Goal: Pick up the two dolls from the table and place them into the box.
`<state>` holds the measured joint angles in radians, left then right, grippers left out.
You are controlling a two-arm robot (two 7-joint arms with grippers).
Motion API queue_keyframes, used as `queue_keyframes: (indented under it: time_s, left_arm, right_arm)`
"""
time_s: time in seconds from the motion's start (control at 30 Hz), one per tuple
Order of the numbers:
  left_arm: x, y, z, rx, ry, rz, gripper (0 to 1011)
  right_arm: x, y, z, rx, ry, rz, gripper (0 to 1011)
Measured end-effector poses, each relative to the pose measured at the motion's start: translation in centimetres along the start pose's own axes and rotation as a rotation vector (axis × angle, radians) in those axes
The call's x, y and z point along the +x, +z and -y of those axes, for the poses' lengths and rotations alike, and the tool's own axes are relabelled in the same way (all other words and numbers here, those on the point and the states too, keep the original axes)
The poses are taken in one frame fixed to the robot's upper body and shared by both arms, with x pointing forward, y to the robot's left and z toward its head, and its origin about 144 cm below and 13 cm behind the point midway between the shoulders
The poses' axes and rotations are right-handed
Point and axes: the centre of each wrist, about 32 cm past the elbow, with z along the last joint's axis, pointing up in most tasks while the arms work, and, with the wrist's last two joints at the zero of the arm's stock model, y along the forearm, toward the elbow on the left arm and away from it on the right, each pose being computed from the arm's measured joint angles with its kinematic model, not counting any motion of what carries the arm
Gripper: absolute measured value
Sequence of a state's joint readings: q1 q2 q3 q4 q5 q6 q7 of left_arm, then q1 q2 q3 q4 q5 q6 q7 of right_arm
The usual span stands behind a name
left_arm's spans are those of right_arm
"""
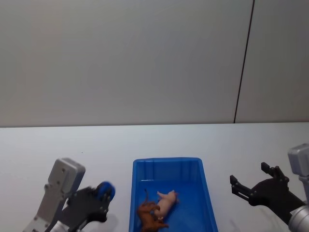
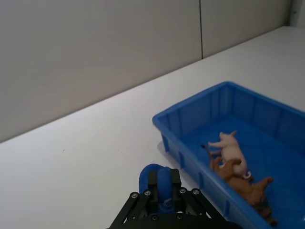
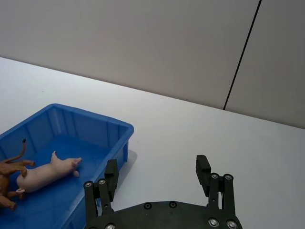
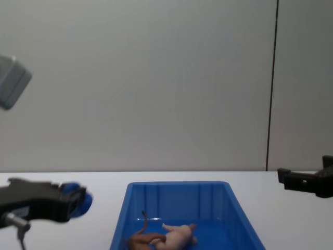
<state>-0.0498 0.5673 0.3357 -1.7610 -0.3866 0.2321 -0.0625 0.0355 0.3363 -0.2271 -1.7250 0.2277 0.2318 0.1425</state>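
a: where r the dolls rn?

b: both in the box (image 1: 205, 186). brown lion (image 1: 149, 216) lies on its side at the near end, thin tail pointing to the far wall. pale pink pig (image 1: 166, 202) also on its side, right next to it, touching or nearly, on the lion's right.

a: box itself?

b: sits on the white counter (image 1: 58, 145), roughly centred btw the two arms, long axis running away from the robot.

a: left pincer?

b: left pincer (image 1: 105, 192) hangs just left of the box, outside it, above the counter. black fingers nearly closed, something blue btw them.

a: and the right one?

b: right pincer (image 1: 248, 180) is on the other side, a bit apart from the box's right wall, over bare counter. its black fingers (image 3: 204, 169) are spread wide w/ nothing in the gap.

a: anything else on the counter?

b: just the box w/ the two figurines. grey wall panels (image 1: 120, 58) behind.
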Motion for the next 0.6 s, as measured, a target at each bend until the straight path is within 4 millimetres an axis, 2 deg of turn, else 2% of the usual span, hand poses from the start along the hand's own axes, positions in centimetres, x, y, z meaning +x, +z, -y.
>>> queue_keyframes:
  time_s: [0.37, 0.6]
  left_arm:
    - [0.1, 1.9, 1.9, -0.121, -0.112, 0.039, 89]
    - [-0.1, 3.0, 3.7, -0.181, -0.214, 0.061, 281]
  right_arm:
    - [0.0, 0.0, 0.0, 0.0, 0.0, 0.0, 1001]
    - [0.0, 0.0, 0.0, 0.0, 0.0, 0.0, 1001]
